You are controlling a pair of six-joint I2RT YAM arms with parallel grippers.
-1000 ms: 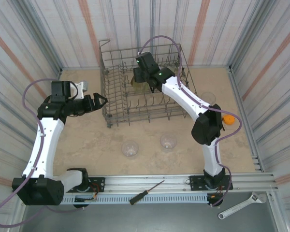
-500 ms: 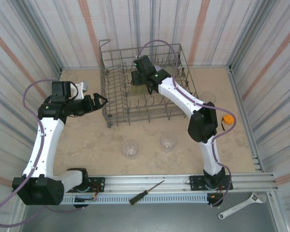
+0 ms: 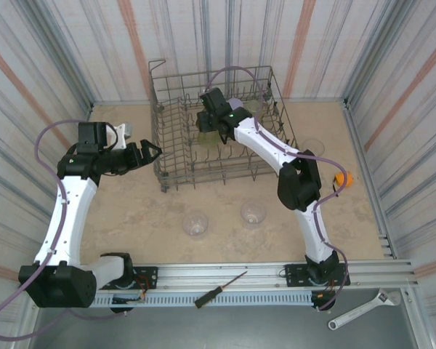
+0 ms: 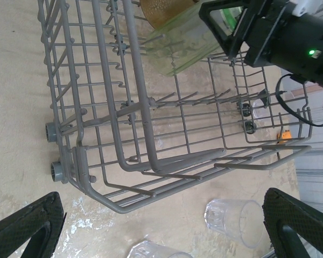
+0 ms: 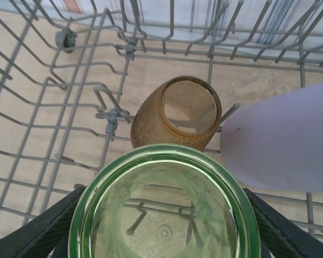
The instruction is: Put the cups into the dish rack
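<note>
The grey wire dish rack (image 3: 180, 149) stands at the back of the table. My right gripper (image 3: 206, 118) reaches into it, shut on a yellow-green cup (image 5: 164, 183) held base toward the wrist camera, above the tines. Just beyond that cup, an amber cup (image 5: 177, 115) lies tilted in the rack, with a lilac cup (image 5: 280, 145) to its right. My left gripper (image 3: 150, 153) hangs open and holds nothing, just left of the rack's front corner. Two clear cups (image 3: 195, 223) (image 3: 253, 213) lie on the table in front of the rack, and a third (image 3: 314, 147) sits to its right.
A small orange ball (image 3: 344, 177) lies right of the right arm's elbow. A screwdriver (image 3: 220, 289) and a wrench (image 3: 363, 309) rest on the near ledge by the arm bases. Corrugated walls close in the table on three sides.
My right arm has lowered the yellow-green cup inside the rack, its elbow swinging left. The left arm has stayed still.
</note>
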